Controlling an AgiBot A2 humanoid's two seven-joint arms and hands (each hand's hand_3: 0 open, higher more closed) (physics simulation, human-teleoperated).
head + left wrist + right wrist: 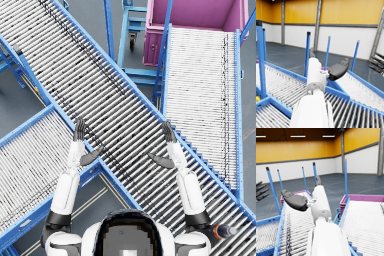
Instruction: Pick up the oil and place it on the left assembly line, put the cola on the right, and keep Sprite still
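My left hand (81, 146) and right hand (171, 148) hovered spread and empty over the conveyor (120, 112), I think waiting: the only bottle (225, 231) lay well behind my right fingers (167, 131).

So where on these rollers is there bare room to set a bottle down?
The right conveyor is bare from the pink bin down; the left conveyor is bare too. The middle conveyor is free beyond the left hand and right hand; nearer the robot both hands hang over it and a dark bottle lies by the right elbow.
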